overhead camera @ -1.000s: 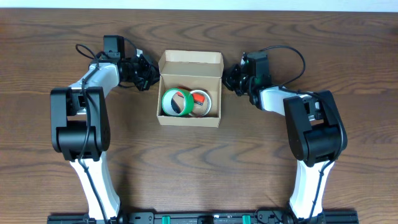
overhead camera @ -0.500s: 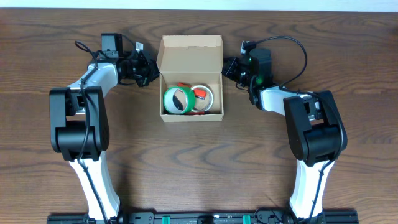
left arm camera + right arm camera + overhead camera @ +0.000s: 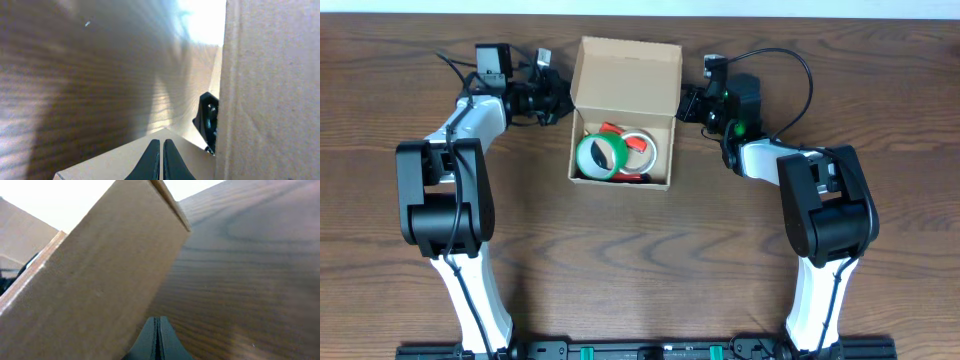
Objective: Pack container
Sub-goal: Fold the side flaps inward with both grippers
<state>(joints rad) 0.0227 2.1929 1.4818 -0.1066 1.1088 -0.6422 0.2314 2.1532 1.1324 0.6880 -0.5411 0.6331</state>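
Container: tan cardboard box [image 3: 620, 116], centre of the tabletop [image 3: 640, 260], slightly skewed, flap lid [image 3: 625, 75] open toward 12 o'clock.
Contents: green tape roll [image 3: 601, 157] at the 9 o'clock side, white roll [image 3: 648, 150] beside it at 3 o'clock, something red between them.
Left claw [image 3: 556, 97]: at the box's 10 o'clock, right beside the lid edge; fingers [image 3: 150, 159] pressed together, nothing held; contact with the cardboard unclear.
Right claw [image 3: 688, 103]: at the box's 2 o'clock, next to the lid's other edge; fingers [image 3: 150, 335] closed tight, no gap, empty.
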